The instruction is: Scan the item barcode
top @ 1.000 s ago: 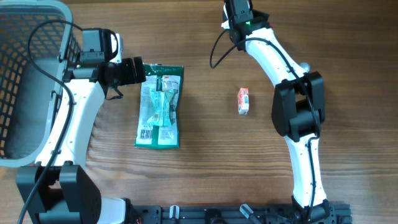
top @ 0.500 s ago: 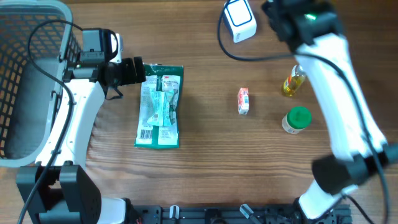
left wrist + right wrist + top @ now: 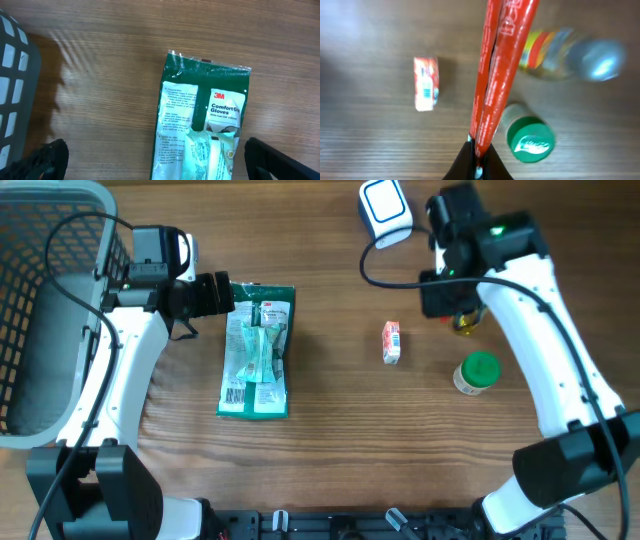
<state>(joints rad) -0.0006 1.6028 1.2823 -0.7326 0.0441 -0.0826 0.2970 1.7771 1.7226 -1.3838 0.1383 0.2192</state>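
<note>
My right gripper [image 3: 479, 160] is shut on the edge of a flat red packet [image 3: 500, 65], which sticks out edge-on in front of the wrist camera. From overhead, that gripper [image 3: 445, 292] hangs just below the white scanner [image 3: 385, 210] at the table's far edge, and the packet is hidden under the arm. On the left, my left gripper [image 3: 215, 293] stands open over the top end of a green glove pack [image 3: 256, 352]. In the left wrist view its dark fingertips [image 3: 47, 160] straddle the glove pack [image 3: 205, 120] with nothing gripped.
A small red-and-white box [image 3: 391, 342] lies mid-table, its barcode showing on the box [image 3: 426, 90]. A yellow bottle [image 3: 468, 320] and a green-lidded jar [image 3: 478, 373] sit under and beside the right arm. A grey basket [image 3: 40, 310] fills the far left.
The right arm has swung from the table's far edge out and back, and now hangs over the yellow bottle below the scanner, uncovering the scanner, bottle and jar. The left arm has not moved.
</note>
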